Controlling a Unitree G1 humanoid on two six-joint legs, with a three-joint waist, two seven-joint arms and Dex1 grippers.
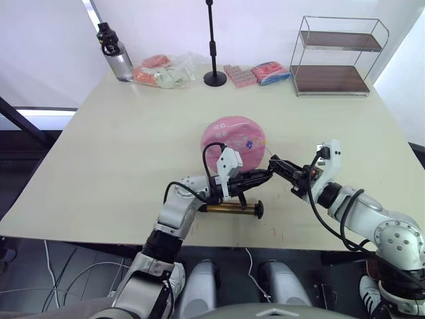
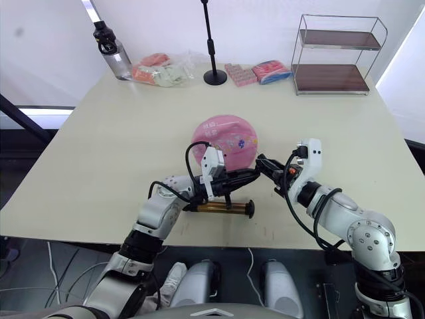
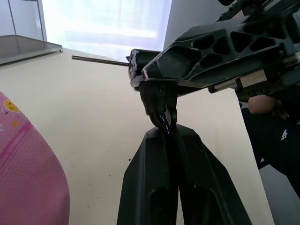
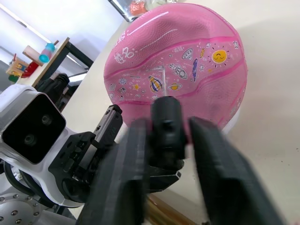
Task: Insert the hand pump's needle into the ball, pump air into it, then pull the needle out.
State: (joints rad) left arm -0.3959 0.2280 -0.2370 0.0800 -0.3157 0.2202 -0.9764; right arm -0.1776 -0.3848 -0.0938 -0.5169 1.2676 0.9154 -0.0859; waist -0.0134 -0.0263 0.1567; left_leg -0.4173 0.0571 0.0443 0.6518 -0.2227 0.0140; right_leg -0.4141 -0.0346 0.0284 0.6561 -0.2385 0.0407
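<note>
- One ball, pink with small cartoon prints, sits on the table near its middle, just beyond both grippers.
- One hand pump: bronze-gold barrel with black end caps, lying flat on the table near the front edge, under the left gripper's wrist and nearer the robot than the ball.
- One thin black hose runs from between the left gripper's fingers up to a black fitting between the right gripper's fingers.
- One needle, a thin metal pin, sticks out of that fitting into open air above the table; its tip is clear of the ball in the left wrist view.
- Left gripper: fingers pressed together on the hose, pointing toward the right gripper.
- Right gripper: two fingers closing on the black fitting, with the ball right behind it in the right wrist view. The two grippers meet tip to tip just in front of the ball.
- Far edge of the table, robot's left to right: one dark-capped water bottle, one pile of plastic-wrapped packets, one black microphone stand, two flat pink packs, one two-tier wire shelf.
</note>
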